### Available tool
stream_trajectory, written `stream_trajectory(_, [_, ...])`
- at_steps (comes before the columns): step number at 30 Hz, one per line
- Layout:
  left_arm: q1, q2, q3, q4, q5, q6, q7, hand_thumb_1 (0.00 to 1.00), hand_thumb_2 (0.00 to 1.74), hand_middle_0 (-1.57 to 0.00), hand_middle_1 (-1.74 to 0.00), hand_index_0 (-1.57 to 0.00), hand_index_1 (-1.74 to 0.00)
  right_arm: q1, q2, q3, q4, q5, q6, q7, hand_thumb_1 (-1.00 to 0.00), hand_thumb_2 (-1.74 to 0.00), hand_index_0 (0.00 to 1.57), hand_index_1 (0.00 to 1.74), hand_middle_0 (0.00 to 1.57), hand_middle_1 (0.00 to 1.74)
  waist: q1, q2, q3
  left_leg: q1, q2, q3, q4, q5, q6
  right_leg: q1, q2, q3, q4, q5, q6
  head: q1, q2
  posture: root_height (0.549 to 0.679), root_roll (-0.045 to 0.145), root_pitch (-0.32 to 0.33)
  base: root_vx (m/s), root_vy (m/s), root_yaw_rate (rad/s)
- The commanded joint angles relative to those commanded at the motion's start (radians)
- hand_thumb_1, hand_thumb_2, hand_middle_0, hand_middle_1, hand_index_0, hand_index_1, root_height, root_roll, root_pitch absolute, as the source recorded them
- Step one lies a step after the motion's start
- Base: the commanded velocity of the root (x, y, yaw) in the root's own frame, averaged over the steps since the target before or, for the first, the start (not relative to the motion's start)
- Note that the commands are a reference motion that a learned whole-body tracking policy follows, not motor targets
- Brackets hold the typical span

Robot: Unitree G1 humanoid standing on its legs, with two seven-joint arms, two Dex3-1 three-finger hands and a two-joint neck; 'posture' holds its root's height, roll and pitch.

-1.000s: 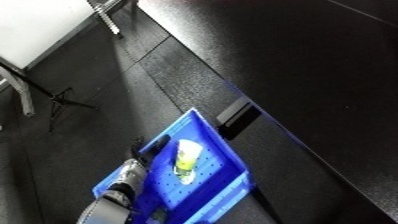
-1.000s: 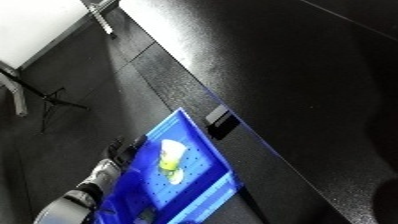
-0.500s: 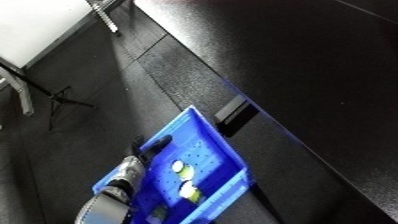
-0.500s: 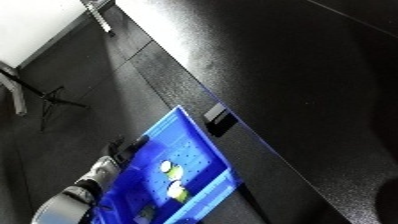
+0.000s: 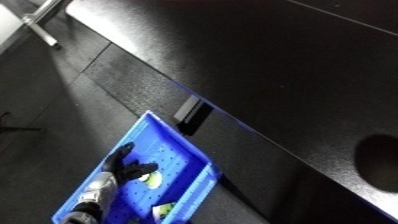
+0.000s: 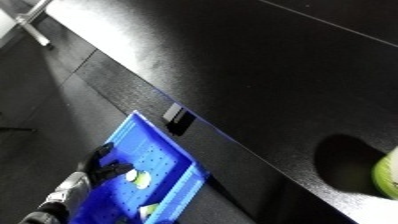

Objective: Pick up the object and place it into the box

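A blue perforated bin (image 5: 182, 150) sits low at the left, below the dark table's edge. Two small yellow-green objects lie in it, one (image 5: 151, 180) mid-bin and one (image 5: 164, 211) nearer me. My left hand (image 5: 124, 162) reaches over the bin from its left side with relaxed, spread fingers, just beside the mid-bin object and holding nothing. At the right edge of the right eye view, part of a green round object (image 6: 388, 176) rests on the table, with a dark shadow next to it. My right hand shows in no view.
The dark table (image 5: 293, 70) fills the upper right. A small black block (image 5: 191, 116) sits at its edge, right above the bin's far corner. Dark floor lies at the left, with a pale metal leg (image 5: 40, 22) at the top left.
The camera has swung, so the bin now sits lower left and a green object shows at the right edge. My left hand has moved from the bin's left rim in over its floor.
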Motion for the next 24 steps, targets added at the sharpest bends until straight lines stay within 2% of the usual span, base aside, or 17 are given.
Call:
stream_trajectory(6, [0.026,-0.057,-0.083,-0.041,0.1,-0.018,0.0,0.0,0.0,0.0,0.0,0.0,0.0,-0.03,-0.017,-0.019,0.015,-0.019,0.012,-0.005,0.0,0.0,0.0,0.0,0.0,0.0,-0.017,0.028,-0.004,0.011,0.008,0.012,-0.021,0.012,-0.0074,-0.01,-0.002,0.012,-0.006,0.014,0.0028,0.264,-0.044,0.636,0.029,-0.036,-0.036,0.036,-0.142])
stream_trajectory(9, [0.034,-0.083,-0.11,-0.054,0.11,-0.012,-0.002,0.0,0.0,0.0,0.0,0.0,0.0,-0.041,-0.025,-0.029,0.028,-0.034,0.019,0.002,0.0,0.0,0.0,0.0,0.0,0.0,-0.026,0.036,-0.01,0.013,0.008,0.014,-0.017,0.01,-0.008,-0.016,-0.0037,0.021,-0.009,0.023,0.0041,0.342,-0.061,0.636,0.031,-0.037,-0.006,0.035,-0.114])
stream_trajectory(13, [0.051,-0.109,-0.128,-0.067,0.115,0.003,-0.018,0.0,0.0,0.0,0.0,0.0,0.0,-0.048,-0.032,-0.039,0.037,-0.057,0.026,0.009,0.0,0.0,0.0,0.0,0.0,0.0,-0.037,0.044,-0.017,0.011,0.006,0.022,0.008,-0.006,-0.0013,-0.027,-0.0041,0.033,-0.009,0.035,0.0054,0.46,-0.074,0.636,0.034,-0.04,-0.004,0.025,-0.13])
stream_trajectory(16, [0.067,-0.121,-0.133,-0.074,0.11,0.011,-0.031,0.0,0.0,0.0,0.0,0.0,0.0,-0.052,-0.034,-0.045,0.042,-0.076,0.029,0.016,0.0,0.0,0.0,0.0,0.0,0.0,-0.044,0.047,-0.021,0.01,0.004,0.03,0.027,-0.02,0.0058,-0.033,-0.0016,0.039,-0.004,0.039,0.0054,0.544,-0.074,0.635,0.035,-0.042,-0.003,0.025,-0.161])
stream_trajectory(24, [0.117,-0.148,-0.129,-0.077,0.115,0.016,-0.043,0.0,0.0,0.0,0.0,0.0,0.0,-0.051,-0.037,-0.059,0.049,-0.121,0.025,0.027,0.0,0.0,0.0,0.0,0.0,0.0,-0.061,0.057,-0.032,0.018,0.008,0.05,0.049,-0.043,0.0166,-0.036,0.0076,0.053,0.013,0.032,-0.0005,0.704,-0.057,0.634,0.037,-0.046,0.013,0.033,-0.166])
